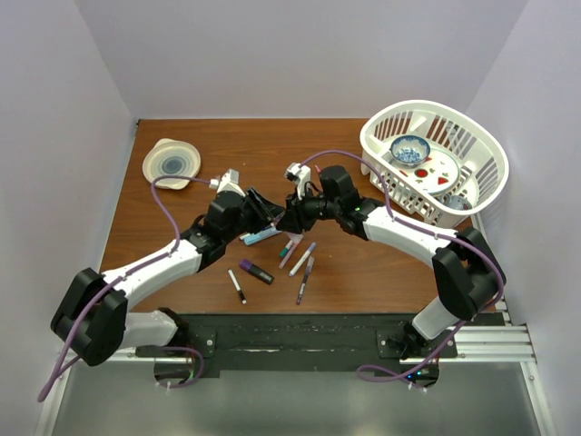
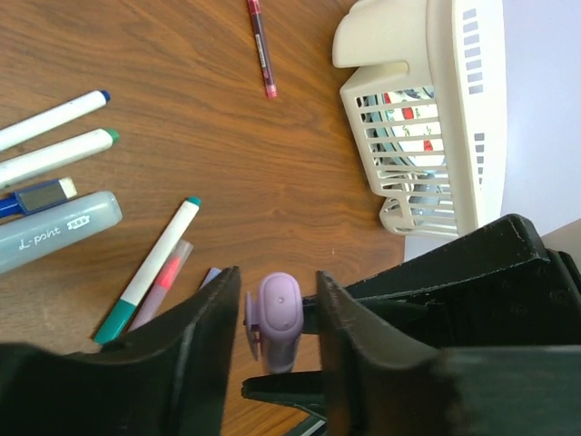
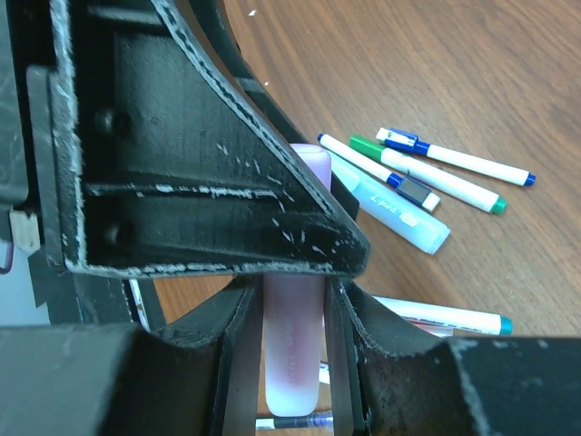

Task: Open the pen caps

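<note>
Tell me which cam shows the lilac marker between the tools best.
Right wrist: the marker shows lengthwise, clamped in the right tool. Left wrist shows only its rounded end, left tool around it. Top view: both tools hide it.

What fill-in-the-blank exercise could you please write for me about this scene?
1. The right gripper grips the highlighter by its barrel, while the left gripper sits around its ___.
2. The basket at the far right of the table holds a plate and a blue ___.
3. A round white container sits in the table's far ___ corner.

Missing words: cap; bowl; left.
</note>
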{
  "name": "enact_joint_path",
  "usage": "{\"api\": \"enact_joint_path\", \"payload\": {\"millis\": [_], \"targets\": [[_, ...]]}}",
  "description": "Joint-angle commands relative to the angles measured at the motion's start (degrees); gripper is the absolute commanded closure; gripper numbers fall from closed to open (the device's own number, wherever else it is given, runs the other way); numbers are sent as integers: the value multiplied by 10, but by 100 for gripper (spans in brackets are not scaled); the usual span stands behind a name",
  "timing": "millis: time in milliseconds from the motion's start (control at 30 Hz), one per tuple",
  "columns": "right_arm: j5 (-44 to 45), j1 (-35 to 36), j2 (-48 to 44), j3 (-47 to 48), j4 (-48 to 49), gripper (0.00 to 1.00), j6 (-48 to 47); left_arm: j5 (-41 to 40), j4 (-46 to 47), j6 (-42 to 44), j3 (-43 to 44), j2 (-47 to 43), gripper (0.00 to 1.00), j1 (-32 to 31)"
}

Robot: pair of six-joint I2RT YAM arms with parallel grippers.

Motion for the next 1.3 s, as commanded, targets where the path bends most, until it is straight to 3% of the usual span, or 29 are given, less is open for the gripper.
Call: {"api": "enact_joint_path", "payload": {"millis": [0,100,167,400,600,700,767,833,900,1033,1267], "targets": [[17,1,-23,-3,33,100,11,-25,12,9,31,10,62,-11],[13,2,-21,-5,34,95,14,-35,12,21,34,7,83,-10],[7,1,-19,-6,37,83,12,-50,7,30,36,-3,98,-10],[-26,1,-8,-6,35,58,5,-72,-4,59,45,-38,100,-2],[-46,2,2,-1,28,54,1,-68,0,60,42,-43,100,7],[-48,1,1,-1,28,58,1,-63,7,58,41,-42,100,8],[-53,1,0,0,28,83,1,-59,9,59,39,-41,100,10],[-63,1,1,2,25,100,-1,-52,12,57,35,-41,100,14],[-68,2,2,2,24,100,1,-46,19,58,34,-44,100,33],[-92,3,16,3,26,100,13,2,35,61,45,-51,100,140],[-95,21,27,11,9,100,3,1,-1,93,100,-56,100,246]]}}
